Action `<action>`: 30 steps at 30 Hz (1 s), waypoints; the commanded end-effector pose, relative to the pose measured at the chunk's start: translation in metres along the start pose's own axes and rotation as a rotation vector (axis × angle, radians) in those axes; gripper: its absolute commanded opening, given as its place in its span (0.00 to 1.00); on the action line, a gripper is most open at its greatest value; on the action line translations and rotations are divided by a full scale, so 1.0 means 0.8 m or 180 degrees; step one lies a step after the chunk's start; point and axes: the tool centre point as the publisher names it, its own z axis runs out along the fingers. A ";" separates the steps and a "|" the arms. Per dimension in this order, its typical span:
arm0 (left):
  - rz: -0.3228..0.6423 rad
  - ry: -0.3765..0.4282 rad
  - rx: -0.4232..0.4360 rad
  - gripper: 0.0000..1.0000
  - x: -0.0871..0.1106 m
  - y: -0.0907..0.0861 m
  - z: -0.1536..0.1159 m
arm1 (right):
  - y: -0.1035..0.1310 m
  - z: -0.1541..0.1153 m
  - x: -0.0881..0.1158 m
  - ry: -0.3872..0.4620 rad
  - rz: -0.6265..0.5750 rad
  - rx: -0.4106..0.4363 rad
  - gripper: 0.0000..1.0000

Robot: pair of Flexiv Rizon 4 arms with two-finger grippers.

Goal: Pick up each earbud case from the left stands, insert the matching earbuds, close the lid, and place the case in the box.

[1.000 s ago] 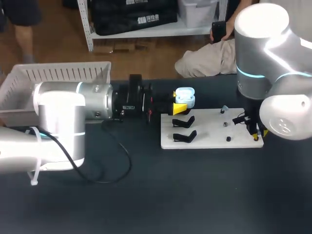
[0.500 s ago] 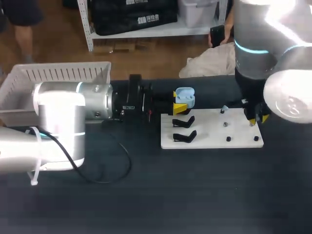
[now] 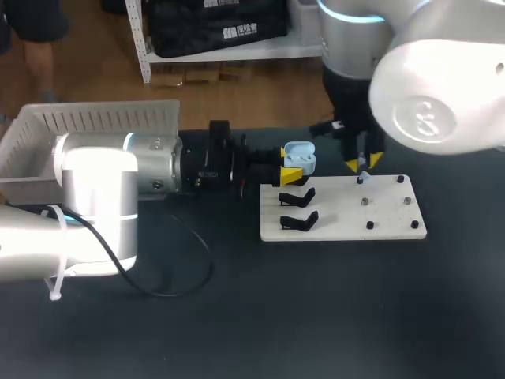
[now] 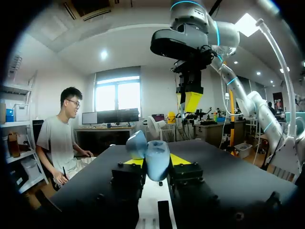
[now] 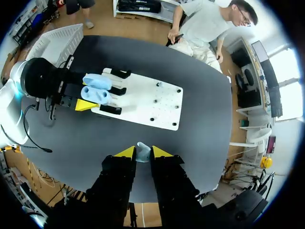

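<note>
My left gripper (image 3: 289,163) is shut on a pale blue earbud case (image 3: 300,158), held sideways over the back left corner of the white board (image 3: 339,229). The case (image 4: 155,160) sits between the yellow tips with its lid (image 4: 137,143) open. My right gripper (image 3: 363,163) hangs high over the board's back edge, to the right of the case. In the right wrist view this gripper (image 5: 143,153) is shut on a small pale blue earbud (image 5: 143,150). Far below it lie the board (image 5: 157,107) and the case (image 5: 97,88).
Two black stands (image 3: 298,197) (image 3: 300,221) on the board's left side carry nothing. Small dark pegs (image 3: 369,226) dot its right side, and a small pale piece (image 3: 361,179) sits at a back peg. A white basket (image 3: 87,122) stands at the table's back left.
My right arm has lifted from the board's front right corner and swung back and left, nearer the case, with the earbud still in its fingers. The left arm has kept still.
</note>
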 end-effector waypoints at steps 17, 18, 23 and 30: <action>0.0014 -0.0014 -0.0017 0.00 0.001 -0.002 0.000 | 0.049 -0.001 -0.037 -0.0027 -0.0077 0.0202 0.00; 0.0014 -0.0014 -0.0017 0.00 0.001 -0.002 0.000 | 0.049 -0.001 -0.037 -0.0027 -0.0077 0.0202 0.00; 0.0014 -0.0014 -0.0017 0.00 0.001 -0.002 0.000 | 0.058 0.001 -0.051 -0.0008 0.0131 0.0341 0.00; 0.0014 -0.0014 -0.0017 0.00 0.001 -0.002 0.000 | 0.063 0.009 -0.073 0.0332 0.1324 0.0253 0.00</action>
